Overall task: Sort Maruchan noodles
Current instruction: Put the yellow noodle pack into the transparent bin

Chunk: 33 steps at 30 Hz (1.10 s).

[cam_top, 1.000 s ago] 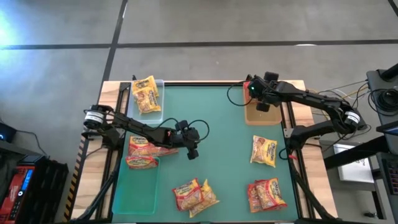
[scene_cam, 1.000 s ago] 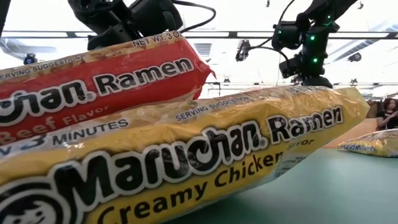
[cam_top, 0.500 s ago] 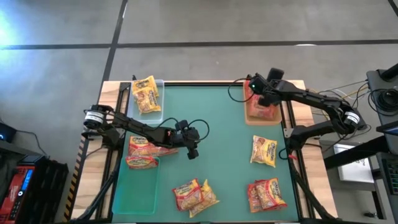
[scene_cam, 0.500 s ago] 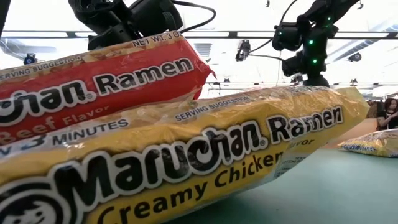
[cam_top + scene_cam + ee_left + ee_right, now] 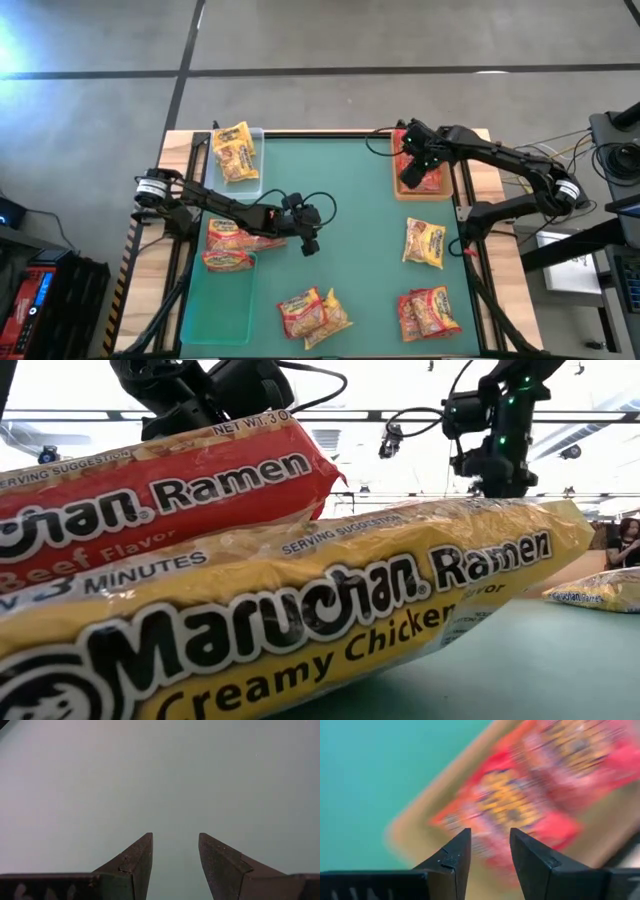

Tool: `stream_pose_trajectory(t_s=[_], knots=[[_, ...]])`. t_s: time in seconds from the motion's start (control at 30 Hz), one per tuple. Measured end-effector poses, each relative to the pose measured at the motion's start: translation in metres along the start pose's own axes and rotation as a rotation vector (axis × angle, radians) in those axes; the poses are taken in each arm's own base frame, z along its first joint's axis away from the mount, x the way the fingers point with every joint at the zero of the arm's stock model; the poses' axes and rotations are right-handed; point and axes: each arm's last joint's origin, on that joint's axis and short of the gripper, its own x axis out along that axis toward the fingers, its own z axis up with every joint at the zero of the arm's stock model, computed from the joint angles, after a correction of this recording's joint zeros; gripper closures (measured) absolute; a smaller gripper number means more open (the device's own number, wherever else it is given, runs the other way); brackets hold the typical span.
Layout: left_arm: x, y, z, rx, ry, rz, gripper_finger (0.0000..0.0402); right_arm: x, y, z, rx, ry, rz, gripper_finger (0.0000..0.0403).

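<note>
The right pincer hangs over the tan tray at the far right corner of the green surface, and its two fingers stand a little apart with nothing between them. In this tray lie two red noodle packets (in the right wrist view they look smeared, so the print cannot be read). The left pincer rests low near the middle of the surface, also open and empty, with only bare green mat in front of its fingers. Just beside the left arm, on the left side, two red-orange packets lie in a green tray. Two yellow packets sit in a clear tray at the far left corner. Loose on the surface are one yellow packet on the right, a pair of red packets at the near right, and a red one stacked with a yellow one at the near middle. This last stack fills the low view: beef flavour on creamy chicken.
</note>
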Motion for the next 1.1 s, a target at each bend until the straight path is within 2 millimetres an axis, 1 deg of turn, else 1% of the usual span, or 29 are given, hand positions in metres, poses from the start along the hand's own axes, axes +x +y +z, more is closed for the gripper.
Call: stream_pose_trajectory(t_s=[0.1, 0.2, 0.47, 0.7, 0.8, 0.93, 1.0, 1.1], knots=[[0.000, 0.000, 0.000, -0.004, 0.000, 0.000, 0.0259, 0.002, 0.015, -0.008, 0.046, 0.070, 0.123, 0.0282], [0.002, -0.001, -0.002, -0.006, 0.007, 0.002, 0.0259, 0.003, 0.034, -0.020, 0.058, 0.139, 0.154, 0.0281], [0.004, -0.001, -0.003, -0.011, 0.014, 0.004, 0.0259, -0.007, 0.083, -0.059, 0.059, 0.307, 0.109, 0.0284], [0.004, -0.001, -0.003, -0.010, 0.015, 0.004, 0.0259, -0.011, 0.122, -0.103, 0.071, 0.353, 0.054, 0.0285], [0.004, -0.001, -0.003, -0.010, 0.015, 0.004, 0.0259, -0.010, 0.131, -0.122, 0.077, 0.356, 0.022, 0.0285], [0.004, -0.001, -0.003, -0.010, 0.015, 0.004, 0.0259, -0.003, 0.134, -0.144, 0.093, 0.357, -0.043, 0.0285], [0.004, -0.001, -0.003, -0.010, 0.015, 0.004, 0.0259, 0.001, 0.135, -0.152, 0.083, 0.357, -0.054, 0.0285], [0.004, -0.001, -0.003, -0.010, 0.015, 0.004, 0.0259, 0.005, 0.138, -0.158, 0.065, 0.346, -0.031, 0.0285]])
